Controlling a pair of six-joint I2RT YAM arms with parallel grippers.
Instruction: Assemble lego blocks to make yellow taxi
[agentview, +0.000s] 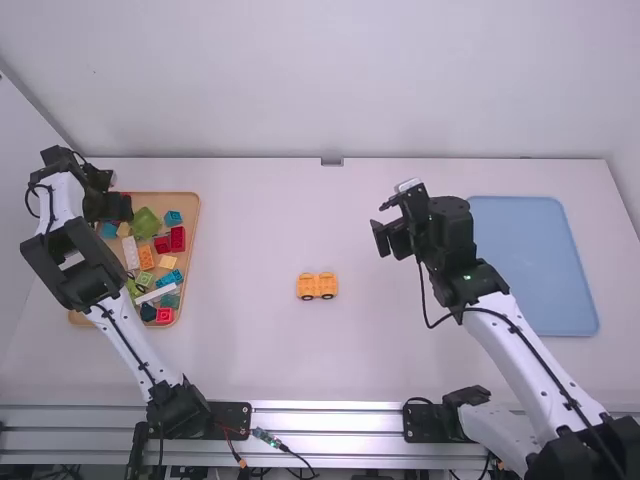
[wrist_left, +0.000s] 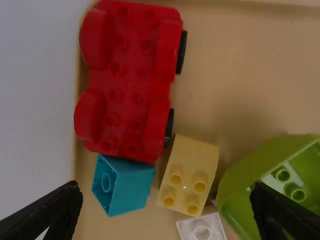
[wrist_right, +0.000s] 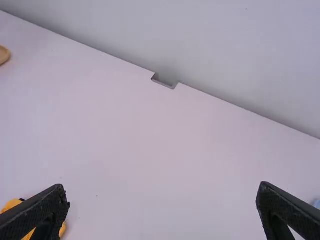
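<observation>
Left claw (agentview: 115, 207) over tray (agentview: 191, 207), far-left corner hidden — high view

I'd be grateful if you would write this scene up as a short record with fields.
left gripper: open, above the wooden tray's far end
right gripper: open, empty, above the table
yellow wheeled piece: on the table between the arms
wooden tray: at the left, holding mixed blocks
red wheeled piece: in the wooden tray, next to a teal block
blue tray: at the right, nothing on it
taxi: not yet assembled, as far as I can judge
</observation>
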